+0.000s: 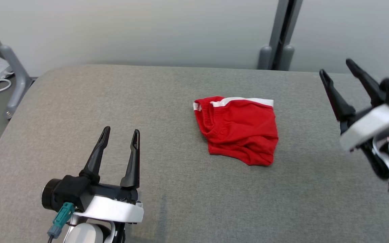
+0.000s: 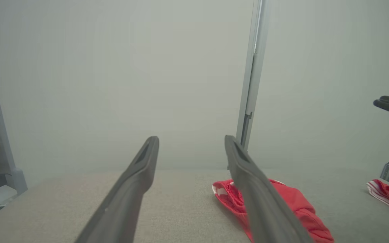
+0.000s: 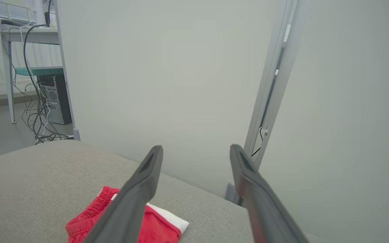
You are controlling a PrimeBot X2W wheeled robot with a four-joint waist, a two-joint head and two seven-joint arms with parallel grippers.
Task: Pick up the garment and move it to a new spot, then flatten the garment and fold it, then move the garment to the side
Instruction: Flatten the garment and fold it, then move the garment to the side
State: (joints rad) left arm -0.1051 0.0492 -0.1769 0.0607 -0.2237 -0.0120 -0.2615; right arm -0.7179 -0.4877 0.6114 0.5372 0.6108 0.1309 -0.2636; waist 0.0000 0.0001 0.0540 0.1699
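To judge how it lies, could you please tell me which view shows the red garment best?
The head view: the whole red garment lies uncovered on the grey table. In the left wrist view a finger crosses it; in the right wrist view a finger hides part and the bottom edge cuts it off.

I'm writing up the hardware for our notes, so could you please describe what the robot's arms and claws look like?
The left claw and right claw each have two long, tapering black fingers with slotted tips, set on a black base. Behind each base sits a white wrist cover. The left wrist carries a teal connector with a thin dark cable.
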